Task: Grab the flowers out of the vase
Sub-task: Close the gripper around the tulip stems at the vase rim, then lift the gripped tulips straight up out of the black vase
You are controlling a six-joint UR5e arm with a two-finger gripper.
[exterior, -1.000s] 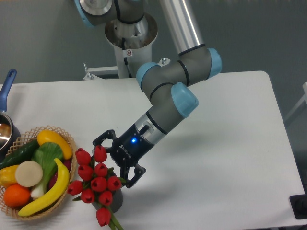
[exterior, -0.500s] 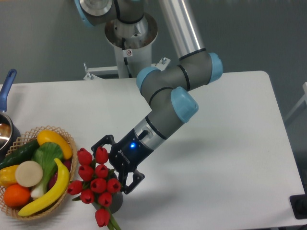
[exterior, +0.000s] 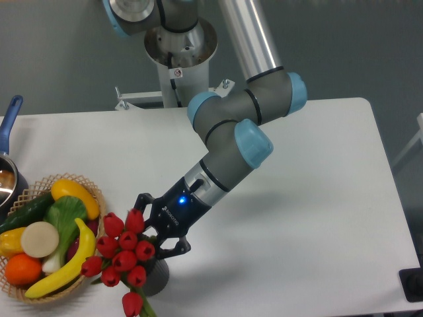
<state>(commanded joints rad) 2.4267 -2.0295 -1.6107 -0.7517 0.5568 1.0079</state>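
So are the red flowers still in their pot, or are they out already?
Still in. The flowers sit right over the vase, and the gripper has closed around the bunch, though the stems themselves are hidden.

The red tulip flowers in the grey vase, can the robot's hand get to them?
Probably yes. The hand is right against the red tulip flowers above the dark grey ribbed vase, with nothing between them.

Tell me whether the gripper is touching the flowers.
Cannot tell. In the fixed camera view the gripper overlaps the flowers above the vase, but the buds hide where the fingers meet the stems.
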